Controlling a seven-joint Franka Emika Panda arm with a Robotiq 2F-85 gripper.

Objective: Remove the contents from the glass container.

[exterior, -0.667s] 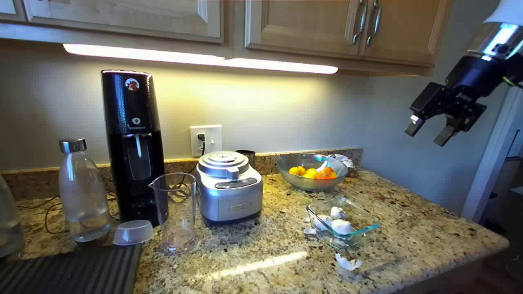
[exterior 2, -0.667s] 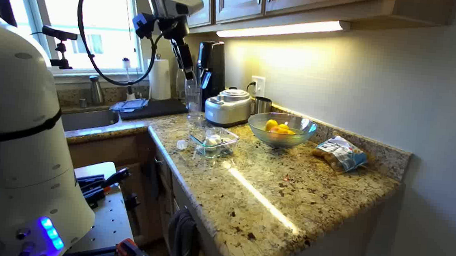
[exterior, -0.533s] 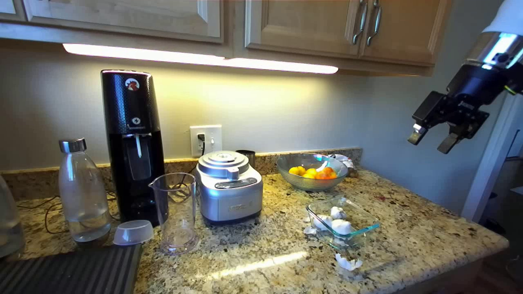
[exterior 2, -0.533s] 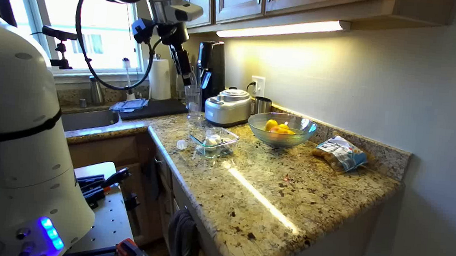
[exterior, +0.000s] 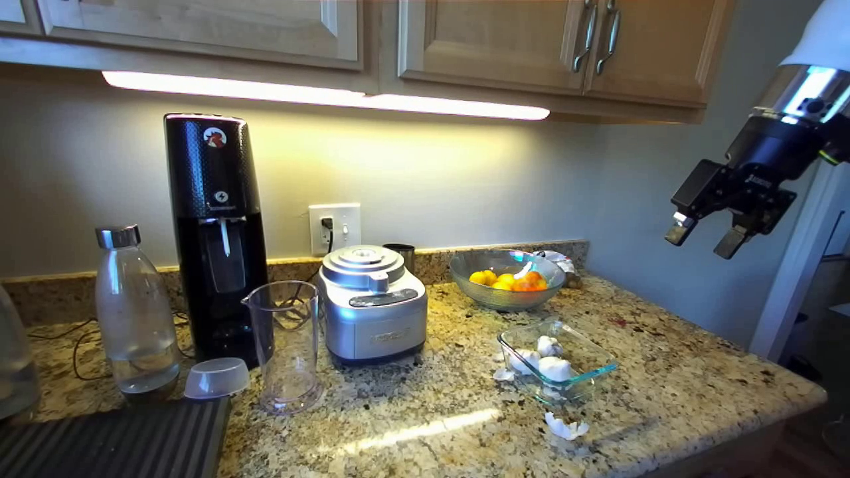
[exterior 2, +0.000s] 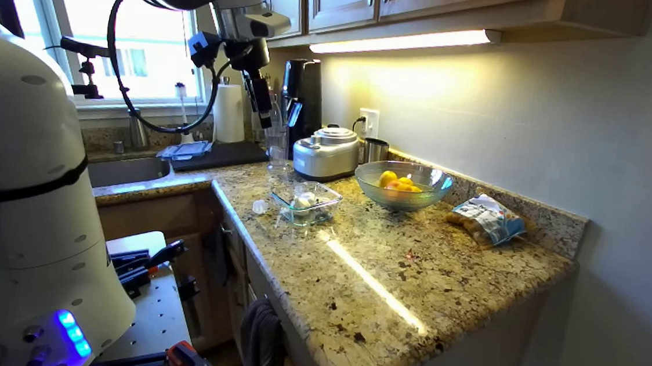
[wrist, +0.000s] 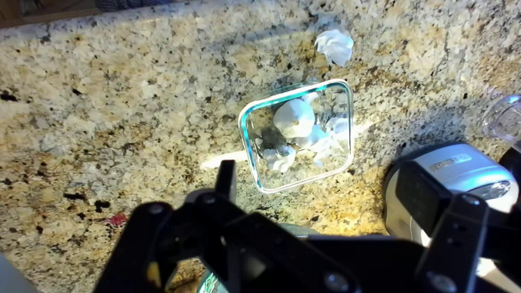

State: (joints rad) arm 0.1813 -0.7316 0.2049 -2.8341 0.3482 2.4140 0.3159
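Observation:
The glass container, a low clear dish with a teal-tinted rim, stands on the granite counter in all views. Inside it lie the contents, several white rounded pieces like garlic bulbs, with some papery bits around them. My gripper hangs well above the counter, jaws wide apart and nothing between them. In the wrist view the gripper comes in from below, and the dish shows between the two fingers, underneath. In an exterior view the gripper appears side-on, its fingers overlapping.
A white papery scrap lies on the counter outside the dish. Behind the dish are a fruit bowl and a silver appliance. A tall clear tumbler and a snack bag stand farther off. Cabinets overhang the back.
My gripper has come down a little in both exterior views, still open. The dish and the white pieces have not moved.

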